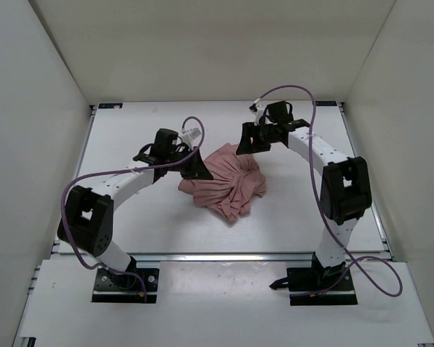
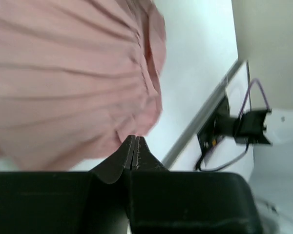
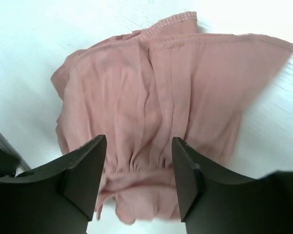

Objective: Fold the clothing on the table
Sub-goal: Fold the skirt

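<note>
White table (image 1: pixel 173 228) under crumpled clothing (image 1: pixel 228 184)

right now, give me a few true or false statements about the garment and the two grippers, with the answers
The clothing lies bunched in a wrinkled heap. True.
The right gripper is shut. False: its jaws stand apart over the clothing.
The left gripper is shut. True.
The clothing is blue. False: it is dusty pink.
The clothing hangs over the edge of the table. False: it lies around the middle of the table.
</note>
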Robot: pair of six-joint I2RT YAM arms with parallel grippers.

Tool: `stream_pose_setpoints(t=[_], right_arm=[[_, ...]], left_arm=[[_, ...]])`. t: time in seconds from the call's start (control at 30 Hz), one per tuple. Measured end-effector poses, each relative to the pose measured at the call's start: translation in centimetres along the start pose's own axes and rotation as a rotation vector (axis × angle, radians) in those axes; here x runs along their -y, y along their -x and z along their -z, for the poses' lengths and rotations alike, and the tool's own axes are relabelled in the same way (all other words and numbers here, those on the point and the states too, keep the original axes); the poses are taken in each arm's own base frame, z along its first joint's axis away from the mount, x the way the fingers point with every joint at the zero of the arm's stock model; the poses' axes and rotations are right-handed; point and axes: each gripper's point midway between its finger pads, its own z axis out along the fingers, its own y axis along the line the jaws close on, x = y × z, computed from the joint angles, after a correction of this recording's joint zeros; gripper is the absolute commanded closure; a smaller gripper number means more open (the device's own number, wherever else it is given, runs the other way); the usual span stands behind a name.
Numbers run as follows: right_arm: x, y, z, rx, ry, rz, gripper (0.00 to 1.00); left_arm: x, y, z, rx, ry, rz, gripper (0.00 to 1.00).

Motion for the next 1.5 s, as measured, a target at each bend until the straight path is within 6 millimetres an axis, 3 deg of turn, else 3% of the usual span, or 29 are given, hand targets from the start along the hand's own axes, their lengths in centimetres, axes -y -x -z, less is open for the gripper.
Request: stream_pose_setpoints(t=[0.1,0.17,0.3,0.4,0.43,0.47,0.5,0.6,0.77,0.9,0.97,1.13,1.27,1.5], right_arm=[[-0.4,0.1,2.3,0.034,-0.029,0.017,0.37],[-0.4,-0.7,3.0,0.038,-0.047,0.019,0.38],[0.4,-3.3,3.1,0.002,-0.067,-0.009,0.49],[1.2,-5.0,2.6,-0.024,-0.074,-0.049,0.46],[1.5,-5.4,2.6,-0.034,-0.077,-0.066,0.44],[1.9,-5.6,2.6,-0.04,-0.082,-0.087,0.42],[2.4,-5.6,2.6,-0.039,-0.089,-0.104,0.39],[4.2,-5.3,3.3,-0.04,-0.134,-0.145,0.27],[6.2,-3.5,4.8,-0.012,-0.263,-0.125,0.08],[6.8,-2.1,5.8,0.01,-0.34,-0.098,0.04],[6.9,-1.9,6.5,0.019,-0.366,-0.092,0.04],[7.2,-1.6,8.5,0.064,-0.404,-0.093,0.02],[7.1,-3.0,9.8,0.083,-0.417,-0.097,0.0],[7.7,-4.1,10.3,0.085,-0.427,-0.113,0.0]], left_arm=[[-1.5,2.2,0.7,0.087,0.024,0.015,1.0],[-3.1,2.5,0.6,0.118,0.046,0.041,1.0],[-5.4,1.7,-0.7,0.116,0.07,0.089,1.0],[-6.1,0.7,-2.3,0.083,0.092,0.089,0.97],[-6.4,0.2,-2.7,0.065,0.108,0.091,0.9],[-6.6,-0.2,-2.9,0.05,0.122,0.09,0.63],[-6.8,-0.4,-3.1,0.034,0.134,0.079,0.43],[-8.1,0.0,-2.2,0.036,0.193,0.065,0.02],[-10.9,3.3,1.9,0.111,0.368,0.018,0.02],[-11.7,7.8,5.2,0.188,0.508,-0.056,0.01],[-12.0,8.8,6.4,0.206,0.549,-0.081,0.01],[-13.1,7.4,7.6,0.173,0.603,-0.089,0.01],[-13.8,5.3,7.7,0.116,0.619,-0.083,0.02],[-14.3,4.0,8.2,0.085,0.649,-0.086,0.02]])
